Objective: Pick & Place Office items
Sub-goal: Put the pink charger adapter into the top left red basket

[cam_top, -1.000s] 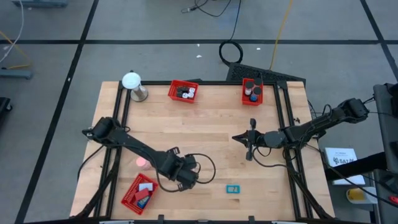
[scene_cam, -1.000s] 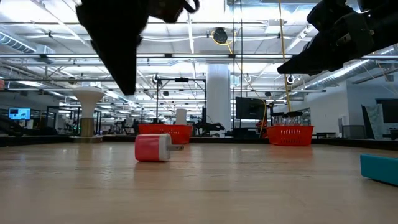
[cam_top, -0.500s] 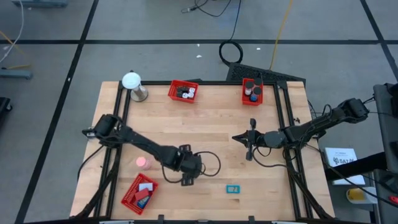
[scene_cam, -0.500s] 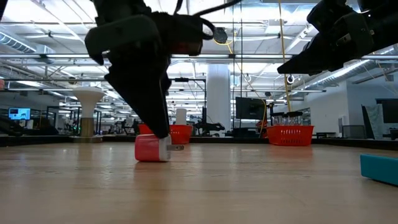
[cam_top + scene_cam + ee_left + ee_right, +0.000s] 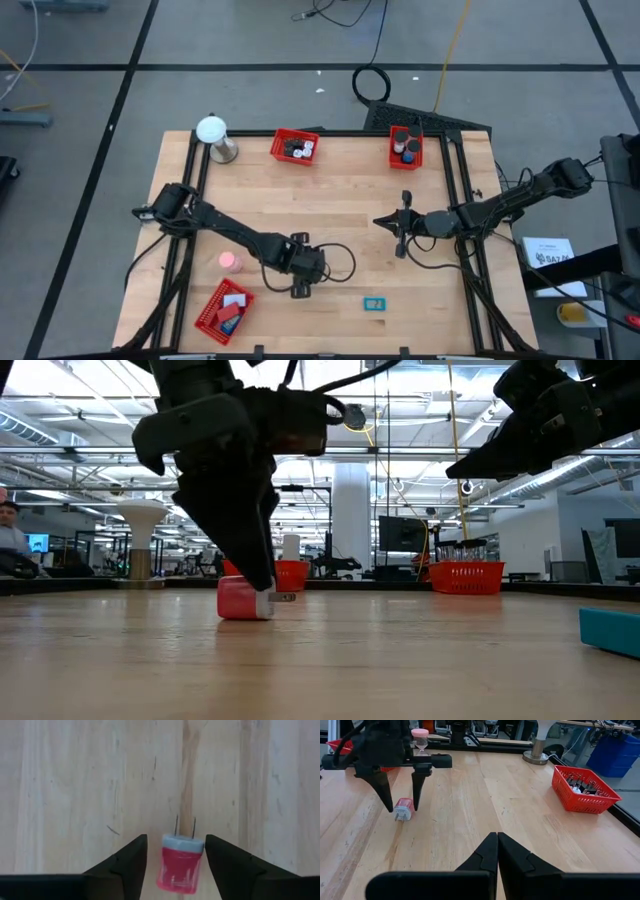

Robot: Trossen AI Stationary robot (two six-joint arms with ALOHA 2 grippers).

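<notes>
A small red charger plug with a white face and two metal prongs lies on its side on the wooden table. My left gripper is open and points down, with one finger on each side of the plug and a gap showing on both sides. The low view shows the gripper low over the plug, and the right wrist view shows the plug from across the table. In the high view the left gripper hides it. My right gripper is shut and waits above the table's right half.
Red mesh trays stand at the near left, the far middle and the far right. A white ball on a silver stand is in the far left corner. A pink-capped hourglass and a teal piece are on the wood. A person is in the room behind.
My left gripper has come down from high above the table and shifted a little toward the right edge. Its open fingers now stand around the red plug. The plug has not moved.
</notes>
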